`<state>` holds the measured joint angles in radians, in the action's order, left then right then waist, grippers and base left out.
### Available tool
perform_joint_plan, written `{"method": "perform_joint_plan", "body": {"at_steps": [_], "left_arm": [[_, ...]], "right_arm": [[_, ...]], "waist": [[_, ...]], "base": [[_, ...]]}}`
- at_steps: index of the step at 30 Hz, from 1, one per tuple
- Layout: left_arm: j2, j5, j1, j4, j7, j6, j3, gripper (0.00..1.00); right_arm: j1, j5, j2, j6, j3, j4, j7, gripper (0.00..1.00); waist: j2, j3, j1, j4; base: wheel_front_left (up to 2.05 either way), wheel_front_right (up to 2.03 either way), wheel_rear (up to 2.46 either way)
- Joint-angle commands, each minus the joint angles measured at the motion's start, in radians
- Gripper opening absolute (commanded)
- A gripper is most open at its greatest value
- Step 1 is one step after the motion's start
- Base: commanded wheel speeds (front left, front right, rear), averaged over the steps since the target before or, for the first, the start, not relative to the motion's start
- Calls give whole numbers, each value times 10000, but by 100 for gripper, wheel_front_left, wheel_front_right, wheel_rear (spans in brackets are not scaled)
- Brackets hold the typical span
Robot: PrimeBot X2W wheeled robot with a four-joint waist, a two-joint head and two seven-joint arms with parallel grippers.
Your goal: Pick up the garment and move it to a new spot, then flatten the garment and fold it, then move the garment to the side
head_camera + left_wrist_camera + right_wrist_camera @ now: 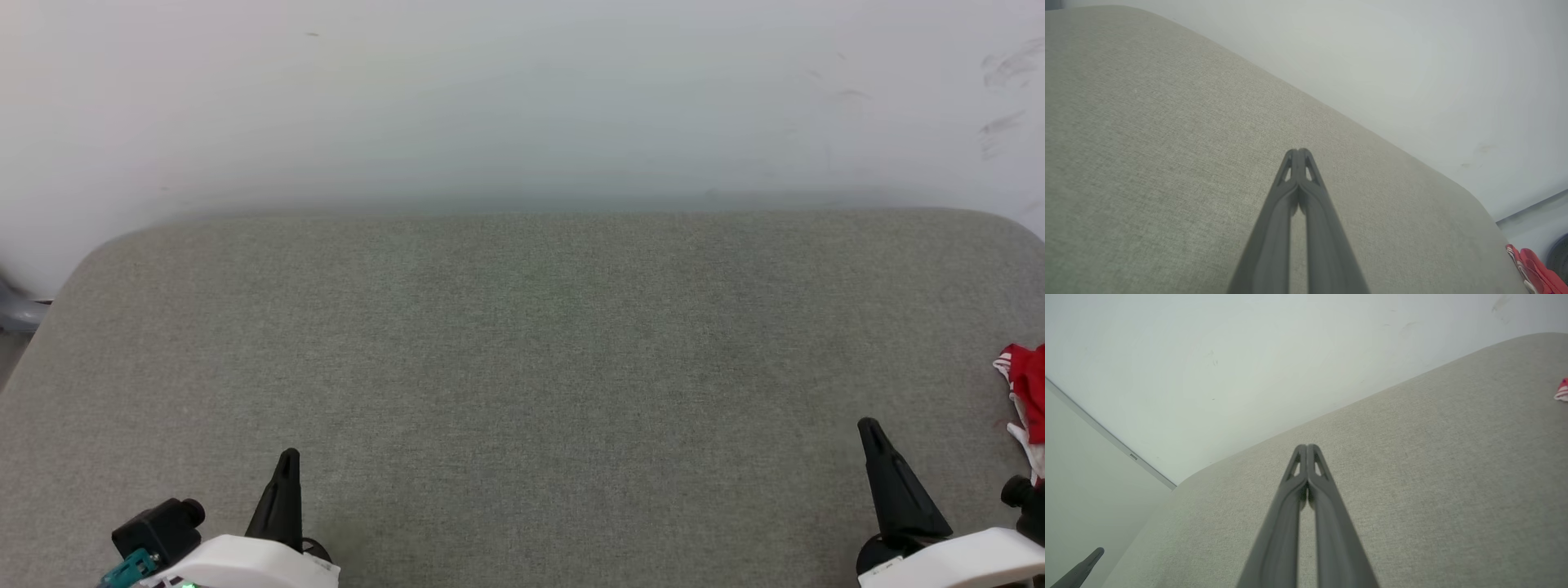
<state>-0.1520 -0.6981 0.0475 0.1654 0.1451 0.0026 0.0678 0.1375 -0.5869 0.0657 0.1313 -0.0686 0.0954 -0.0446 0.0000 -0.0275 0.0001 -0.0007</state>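
Note:
The garment (1027, 392) is a crumpled red and white bundle at the far right edge of the grey padded table (522, 351); most of it is cut off by the head view's edge. A red and white strip of the garment (1533, 271) appears low right in the left wrist view, and a small striped corner of the garment (1562, 391) at the right edge of the right wrist view. My left gripper (287, 459) is shut and holds nothing, low left over the table. My right gripper (870, 430) is shut and holds nothing, just left of the garment and apart from it.
A pale wall (522, 98) rises behind the table's far edge. Something grey (16, 310) sticks out past the table's left corner. The left gripper's dark tip (1090, 559) appears low left in the right wrist view.

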Motion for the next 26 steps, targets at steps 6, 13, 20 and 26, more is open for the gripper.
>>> {"method": "perform_joint_plan", "body": {"at_steps": [6, 13, 20, 26], "left_arm": [[69, -1040, -453, -23, -279, -182, -253, 0], [172, -1923, -577, 61, -536, -309, -423, 0], [260, -2736, -713, 138, -765, -426, -591, 0], [345, -3394, -806, 206, -959, -523, -716, 0]], "right_arm": [[-506, -1245, 142, -1, 43, -253, 39, 0], [-722, -2289, 166, -2, 63, -588, 18, 0], [-941, -3243, 182, -2, 73, -900, -9, 0], [-1093, -4016, 190, -2, 74, -1157, -39, 0]], "waist": [[0, 20, -1, 1], [0, 41, -1, 1], [0, 63, -1, 2], [0, 81, -1, 2]], "base": [[0, 0, 0], [0, 0, 0], [0, 0, 0], [0, 0, 0]]}}
